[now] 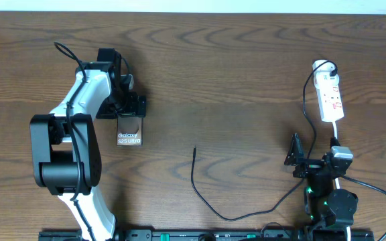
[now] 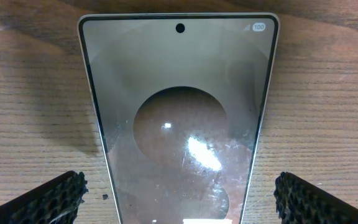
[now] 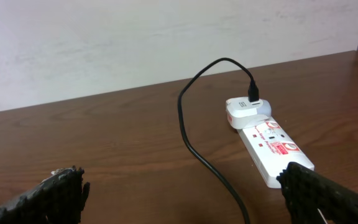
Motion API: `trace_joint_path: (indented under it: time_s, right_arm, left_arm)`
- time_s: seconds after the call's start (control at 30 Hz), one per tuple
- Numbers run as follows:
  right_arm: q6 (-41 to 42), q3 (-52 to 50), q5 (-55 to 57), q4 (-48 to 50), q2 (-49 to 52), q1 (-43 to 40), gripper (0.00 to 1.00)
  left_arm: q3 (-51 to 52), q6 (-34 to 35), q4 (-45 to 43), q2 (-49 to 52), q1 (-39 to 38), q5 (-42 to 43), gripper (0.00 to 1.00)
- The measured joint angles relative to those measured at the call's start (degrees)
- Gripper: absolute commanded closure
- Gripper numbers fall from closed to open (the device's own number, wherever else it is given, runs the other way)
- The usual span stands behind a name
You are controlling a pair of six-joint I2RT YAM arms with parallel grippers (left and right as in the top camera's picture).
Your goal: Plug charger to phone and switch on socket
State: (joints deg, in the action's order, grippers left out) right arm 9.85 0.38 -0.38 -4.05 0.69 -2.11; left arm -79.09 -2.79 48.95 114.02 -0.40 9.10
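Note:
The phone (image 1: 130, 132) lies flat on the table at the left, "Galaxy" lettering showing. My left gripper (image 1: 127, 102) is open just over it; in the left wrist view the phone's glass (image 2: 179, 118) lies between and beyond the open fingers (image 2: 179, 199), untouched. The charger cable (image 1: 206, 199) curves across the front of the table, its small plug tip (image 1: 194, 149) free on the wood. Its white plug (image 3: 246, 111) sits in the socket strip (image 1: 330, 94), also in the right wrist view (image 3: 272, 146). My right gripper (image 1: 308, 164) is open and empty (image 3: 182, 193), near the strip's end.
The strip's white cord (image 1: 338, 137) runs toward the right arm. A pale wall (image 3: 166, 37) rises behind the table's far edge. Arm bases stand along the front edge (image 1: 200, 234).

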Motion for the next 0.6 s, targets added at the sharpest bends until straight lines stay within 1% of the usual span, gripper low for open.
trace_joint_path:
  time_s: [0.6]
  right_arm:
    - [0.00,0.00,0.00,0.00,0.00,0.00,0.01]
  left_arm:
    - [0.24,0.00,-2.27,0.00,-1.64,0.00,0.01]
